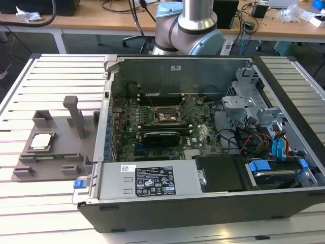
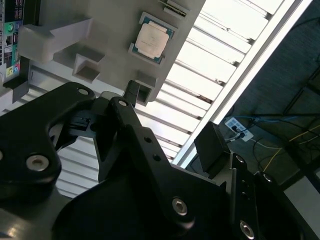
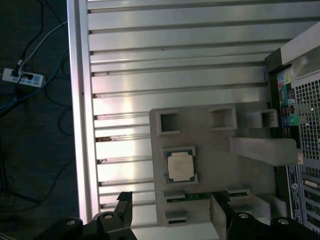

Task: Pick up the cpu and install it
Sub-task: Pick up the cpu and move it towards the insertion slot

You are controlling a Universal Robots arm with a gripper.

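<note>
End effector, fingers spread, hovers clear above cpu.

- The surface is a pale metal top of long slats with dark grooves between them; its slats also show in both wrist views.
- A grey plastic fixture plate lies flat on the slats at the exterior view's left, with bare slats on its far, near and left sides. It shows in both wrist views.
- An open desktop computer case lies on its side across the middle and the exterior view's right, just beside the plate; its perforated rear panel appears in the first wrist view.
</note>
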